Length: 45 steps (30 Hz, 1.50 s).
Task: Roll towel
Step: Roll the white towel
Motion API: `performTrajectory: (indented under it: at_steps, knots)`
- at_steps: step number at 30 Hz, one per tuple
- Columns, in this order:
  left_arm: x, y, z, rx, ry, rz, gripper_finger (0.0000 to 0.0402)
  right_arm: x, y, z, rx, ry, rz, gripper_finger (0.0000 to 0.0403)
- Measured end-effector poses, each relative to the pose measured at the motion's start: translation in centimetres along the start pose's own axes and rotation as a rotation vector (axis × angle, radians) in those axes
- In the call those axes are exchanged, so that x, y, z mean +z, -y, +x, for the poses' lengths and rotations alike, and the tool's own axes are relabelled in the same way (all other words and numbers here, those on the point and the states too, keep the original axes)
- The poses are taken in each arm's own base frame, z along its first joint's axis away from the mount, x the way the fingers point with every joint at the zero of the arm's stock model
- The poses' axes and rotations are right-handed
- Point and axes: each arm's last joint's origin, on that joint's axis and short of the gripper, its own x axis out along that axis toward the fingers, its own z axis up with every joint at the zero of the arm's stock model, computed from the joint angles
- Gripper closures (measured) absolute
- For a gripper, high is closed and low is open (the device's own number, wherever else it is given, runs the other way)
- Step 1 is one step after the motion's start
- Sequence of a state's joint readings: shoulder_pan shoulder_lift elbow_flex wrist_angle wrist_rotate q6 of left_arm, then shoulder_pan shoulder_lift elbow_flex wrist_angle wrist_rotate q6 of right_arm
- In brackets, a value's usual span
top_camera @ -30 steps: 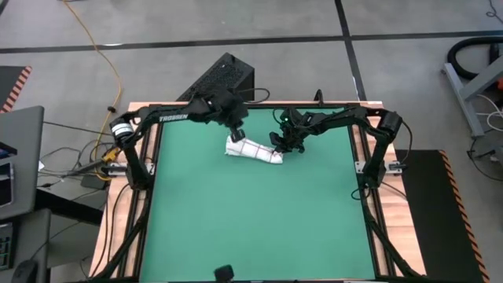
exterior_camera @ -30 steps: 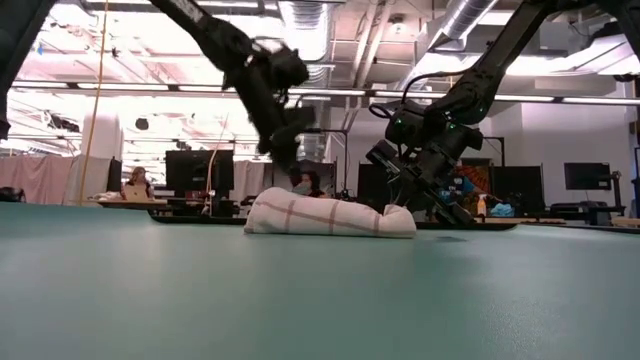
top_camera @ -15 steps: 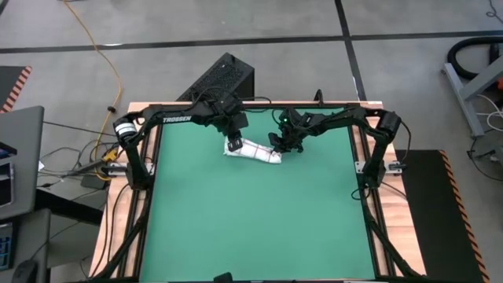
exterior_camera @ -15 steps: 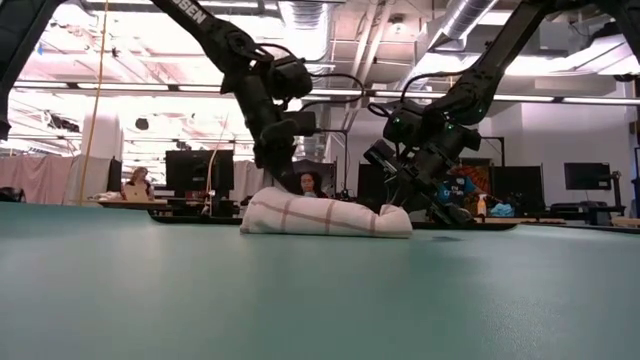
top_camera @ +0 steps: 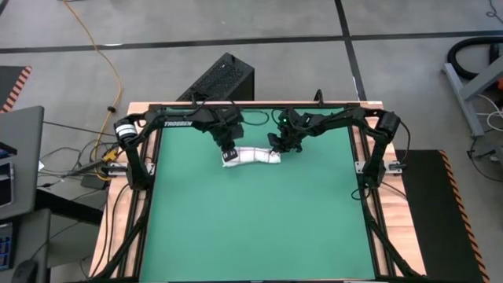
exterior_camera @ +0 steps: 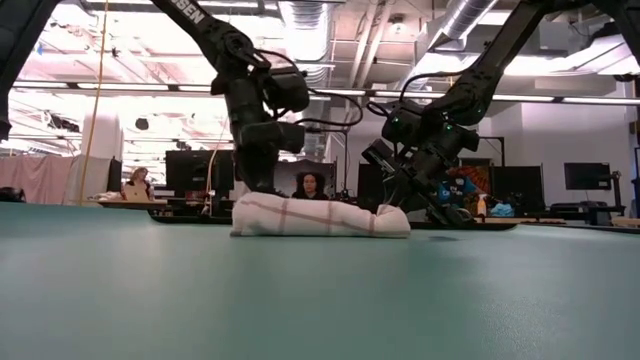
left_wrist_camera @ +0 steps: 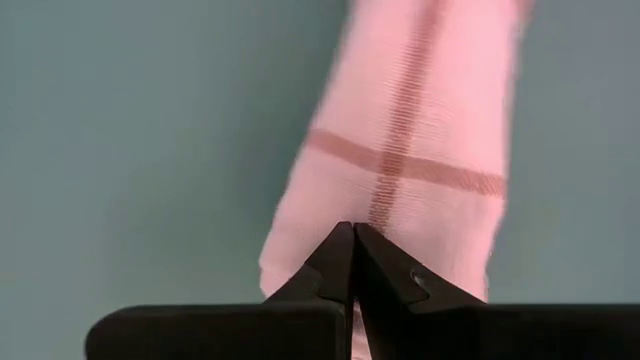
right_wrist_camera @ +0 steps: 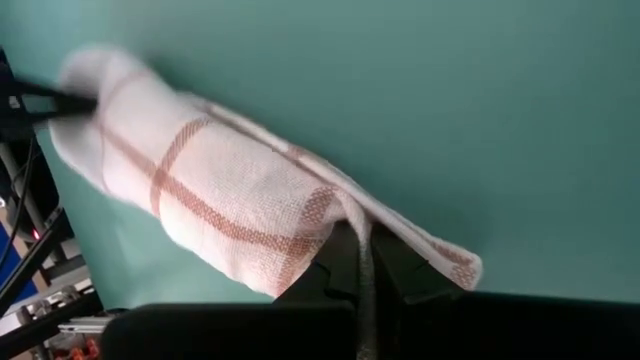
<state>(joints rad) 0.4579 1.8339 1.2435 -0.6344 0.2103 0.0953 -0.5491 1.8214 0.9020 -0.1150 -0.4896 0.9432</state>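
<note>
Compared with half a second ago: left gripper (top_camera: 229,154) lowered onto the left end of the towel (top_camera: 251,156); roll shifted slightly left and nearer.

Left gripper: fingers (left_wrist_camera: 340,262) pressed together, tips at the left end of the rolled towel (left_wrist_camera: 400,190). Right gripper (top_camera: 276,148): fingers (right_wrist_camera: 352,262) pressed together, pinching a fold at the right end of the towel (right_wrist_camera: 215,195).

Towel: rolled into a short cylinder, lying across the far middle of the green mat (top_camera: 259,220), between both grippers.

Surroundings: wooden table edge (top_camera: 405,228) around the mat; seated person (exterior_camera: 311,186) and monitors (exterior_camera: 199,170) in the room beyond.
</note>
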Motion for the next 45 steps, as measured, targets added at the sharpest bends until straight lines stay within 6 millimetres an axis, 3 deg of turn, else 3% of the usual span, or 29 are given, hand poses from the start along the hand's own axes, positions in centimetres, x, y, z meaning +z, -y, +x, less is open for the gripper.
performTrajectory:
  at_steps: [13,22,35,40,45]
  knots:
    - [-0.2,6.7,1.1,-0.076,-0.043,0.129,0.0402,-0.1,-0.1,0.1,-0.009,0.018,-0.022,0.0386]
    - [0.1,10.3,1.7,-0.097,0.031,0.187,0.0402,0.3,-0.4,0.0,0.026,0.05,-0.054,0.0368]
    - [-3.5,9.5,4.6,-0.095,-0.007,0.115,0.0402,1.1,-0.8,-1.5,0.062,0.118,-0.165,0.0358]
    - [-3.9,9.4,4.9,-0.099,0.002,0.086,0.0402,1.4,-0.8,-2.3,0.058,0.141,-0.198,0.0344]
    - [-3.9,9.5,5.0,-0.1,0.008,0.087,0.0402,2.1,-0.4,-4.7,0.003,0.222,-0.205,0.0317]
